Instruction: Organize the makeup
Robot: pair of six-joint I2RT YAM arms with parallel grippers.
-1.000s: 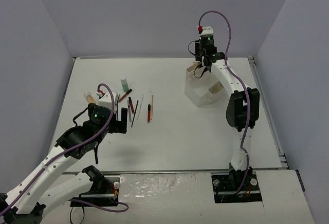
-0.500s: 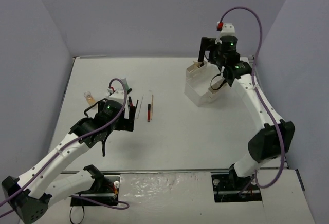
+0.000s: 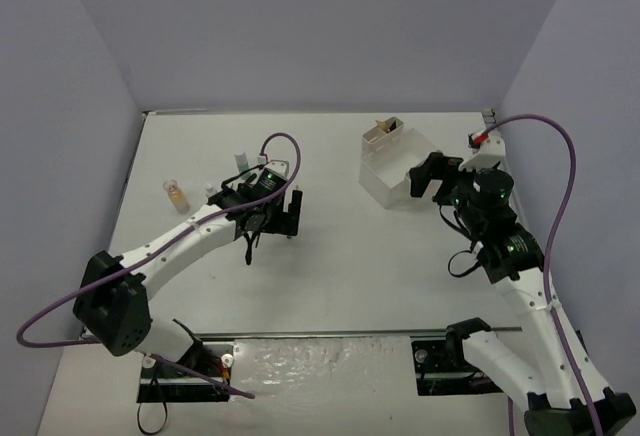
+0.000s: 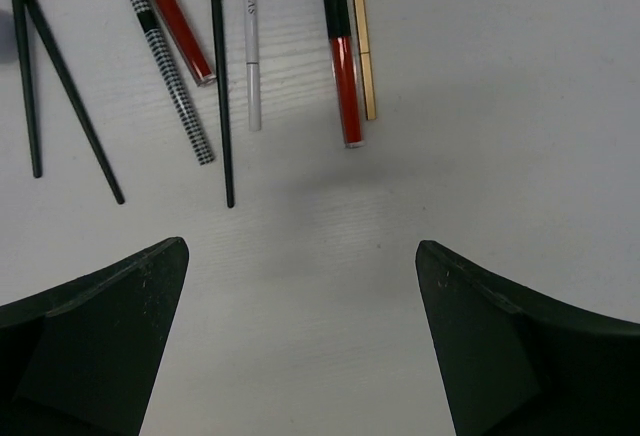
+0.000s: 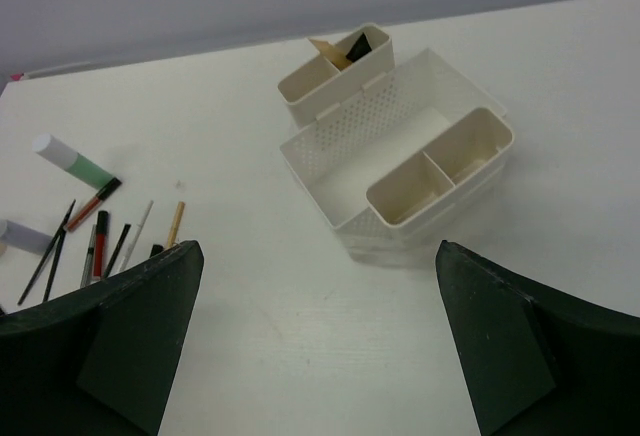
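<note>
**Ana:** Since you can't see my screens, I'll go from the left edge of the tabletop (image 3: 330,276) across. An amber bottle (image 3: 176,194) stands alone near that edge. Right of it, in the left half toward the far edge, the makeup sticks (image 5: 100,241) lie side by side: thin black pencils (image 4: 220,76), a checked pencil (image 4: 170,76), a white pencil (image 4: 252,46), then the red gloss tube (image 4: 342,66) touching a tan pencil (image 4: 363,36).

**Ben:** And your left tool?

**Ana:** I have the left tool (image 4: 300,251) just on the near side of that row, fingers spread wide, nothing between them.

**Ben:** Which way do the sticks run?

**Ana:** Lengthwise away from the tool, roughly near edge to far edge. So the fingers would close across a stick's width, not along it. The red gloss tube lies ahead and slightly right of the tool's centre line. I judge it wants a small shift right, then a descent.

**Ben:** The right side?

**Ana:** The white box (image 5: 400,156) sits in the right half toward the far edge, with something tan and something black in its small back compartment (image 5: 335,71). My right tool (image 5: 318,256) faces it from close by, also spread and empty, well apart from the sticks. The left arm is much the nearer.
</note>
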